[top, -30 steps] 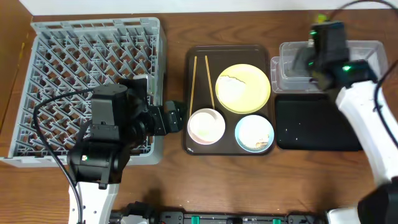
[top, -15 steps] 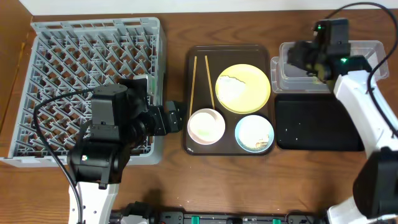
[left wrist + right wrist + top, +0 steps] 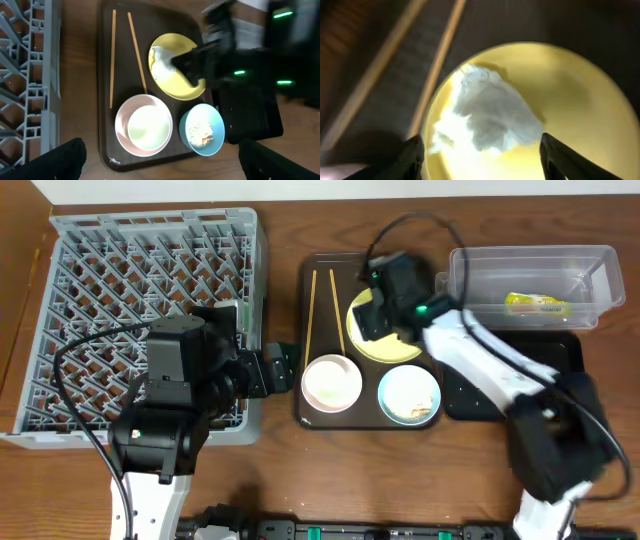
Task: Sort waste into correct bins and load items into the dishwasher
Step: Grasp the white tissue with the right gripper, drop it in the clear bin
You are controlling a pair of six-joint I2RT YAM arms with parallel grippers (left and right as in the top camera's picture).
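Note:
My right gripper [image 3: 482, 162] hangs open just above a crumpled white tissue [image 3: 490, 112] lying on the yellow plate [image 3: 580, 100]; its fingers stand either side of the tissue without touching it. From overhead that gripper [image 3: 372, 318] covers the plate [image 3: 395, 350]. The snack wrapper [image 3: 535, 303] lies inside the clear tub [image 3: 470, 265]. My left gripper [image 3: 162, 167] is open and empty, near the brown tray's front left, beside the grey dish rack [image 3: 140, 300]. On the tray are two chopsticks [image 3: 112, 57], a white bowl [image 3: 144, 125] and a blue bowl [image 3: 201, 131] with food grains.
The black tray [image 3: 470, 395] lies in front of the clear tub, partly under my right arm. The dark brown serving tray [image 3: 312, 418] sits mid-table. Cables loop above the right arm. Bare wood runs along the front edge.
My right gripper opened, left the snack wrapper in the clear tub and swung left to above the yellow plate. The left arm has not moved.

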